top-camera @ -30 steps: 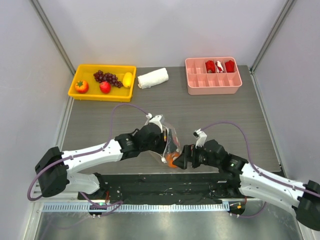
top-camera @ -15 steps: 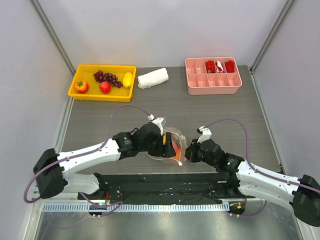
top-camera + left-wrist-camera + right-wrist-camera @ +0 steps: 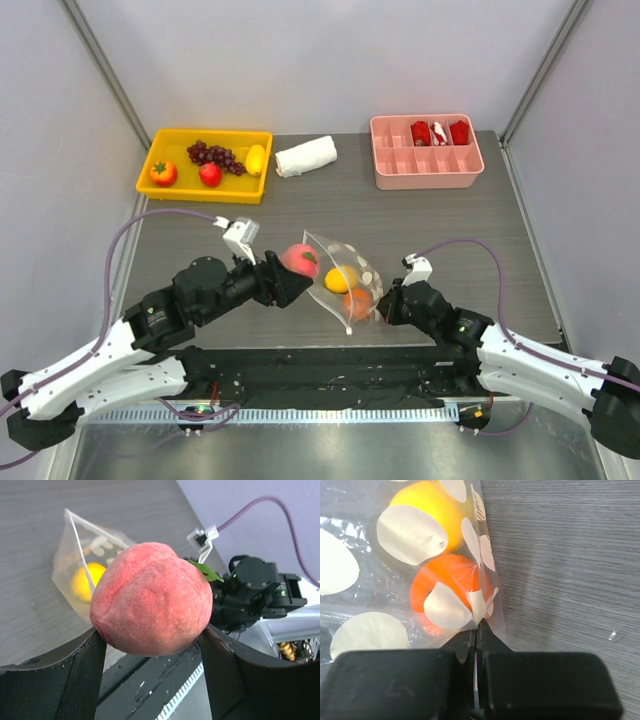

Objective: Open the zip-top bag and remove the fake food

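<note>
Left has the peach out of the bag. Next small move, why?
Probably carry the peach in the left gripper toward the yellow tray, where other fruit lies. It is clear of the zip-top bag; the right gripper pinches the bag's edge, with a yellow piece and an orange piece inside.

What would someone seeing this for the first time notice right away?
A big pink peach gripped in the left jaws, held just left of the zip-top bag. The right jaws pinch the bag's near right corner, and a yellow piece and an orange piece show through its dotted plastic.
</note>
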`<state>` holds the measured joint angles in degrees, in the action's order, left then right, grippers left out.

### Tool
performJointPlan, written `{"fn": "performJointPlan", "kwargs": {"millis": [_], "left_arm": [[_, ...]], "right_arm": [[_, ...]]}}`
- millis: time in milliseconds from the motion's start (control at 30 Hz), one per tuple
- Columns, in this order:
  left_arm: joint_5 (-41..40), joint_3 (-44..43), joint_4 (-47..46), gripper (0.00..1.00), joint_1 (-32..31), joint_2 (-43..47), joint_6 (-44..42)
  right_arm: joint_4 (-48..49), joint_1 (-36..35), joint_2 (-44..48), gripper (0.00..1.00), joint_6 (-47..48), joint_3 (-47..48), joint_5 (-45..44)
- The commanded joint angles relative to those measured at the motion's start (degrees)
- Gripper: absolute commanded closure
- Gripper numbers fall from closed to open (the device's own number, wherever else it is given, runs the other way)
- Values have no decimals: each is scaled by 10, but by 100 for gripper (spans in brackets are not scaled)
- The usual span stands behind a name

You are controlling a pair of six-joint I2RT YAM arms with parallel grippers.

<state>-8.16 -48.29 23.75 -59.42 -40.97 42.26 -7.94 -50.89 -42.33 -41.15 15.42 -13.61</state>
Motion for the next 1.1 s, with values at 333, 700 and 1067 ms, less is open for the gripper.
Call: {"fn": "performJointPlan", "kwargs": {"millis": [333, 700, 1067], "left_arm": [[-503, -193, 77, 100, 141, -226, -105], [-327, -261, -221, 100, 475, -508, -175], [-138, -702, 175, 100, 656, -855, -46]], "right_arm": [[-23, -1, 30, 98, -11, 29, -18], [-64, -1, 56, 99, -8, 47, -17], [-53, 0, 39, 98, -7, 51, -4]]}}
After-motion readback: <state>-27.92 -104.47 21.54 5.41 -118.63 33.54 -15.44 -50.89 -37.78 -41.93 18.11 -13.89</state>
